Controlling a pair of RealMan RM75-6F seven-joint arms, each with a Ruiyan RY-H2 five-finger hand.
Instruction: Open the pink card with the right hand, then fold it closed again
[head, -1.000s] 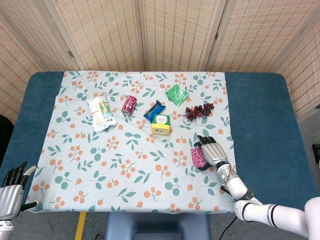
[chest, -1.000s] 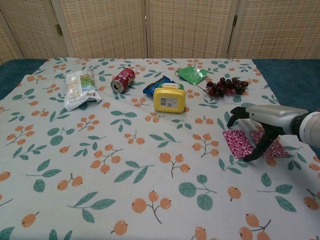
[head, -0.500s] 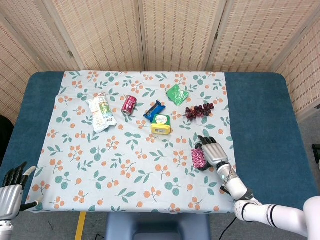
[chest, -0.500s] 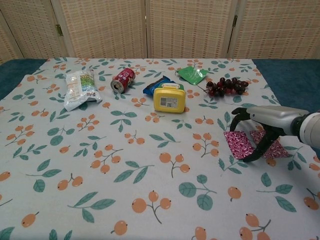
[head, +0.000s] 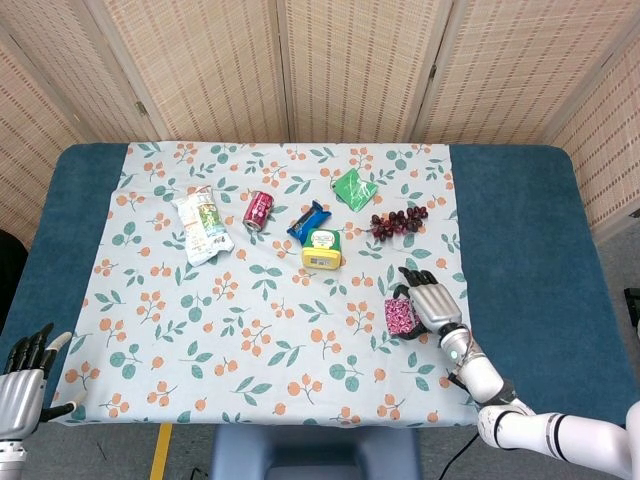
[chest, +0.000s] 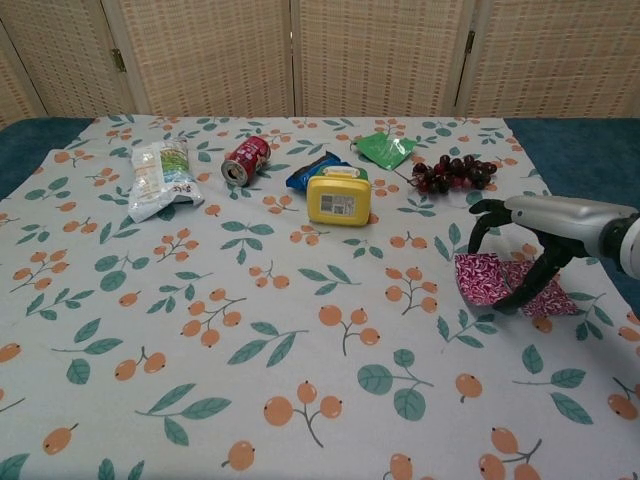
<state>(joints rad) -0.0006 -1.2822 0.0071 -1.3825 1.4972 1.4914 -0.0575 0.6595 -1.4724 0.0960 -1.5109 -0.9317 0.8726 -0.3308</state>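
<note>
The pink patterned card (chest: 483, 277) lies open on the floral cloth at the right, its left flap tilted up off the cloth. My right hand (chest: 535, 225) arches over it, fingers curled over the flap's far edge and thumb at its near edge, holding the flap. In the head view the card (head: 401, 316) shows as a small pink patch just left of the right hand (head: 432, 300), which covers its other half. My left hand (head: 22, 372) hangs at the table's near left corner, fingers apart and holding nothing.
A yellow box (chest: 339, 197), a blue wrapper (chest: 315, 170), a red can (chest: 244, 160), a green packet (chest: 385, 148) and dark grapes (chest: 450, 172) sit beyond the card. A snack bag (chest: 158, 177) lies far left. Blue table (head: 520, 240) borders the cloth on the right.
The right hand has risen slightly, and the card's left flap has come up off the cloth with it. The left hand has not moved.
</note>
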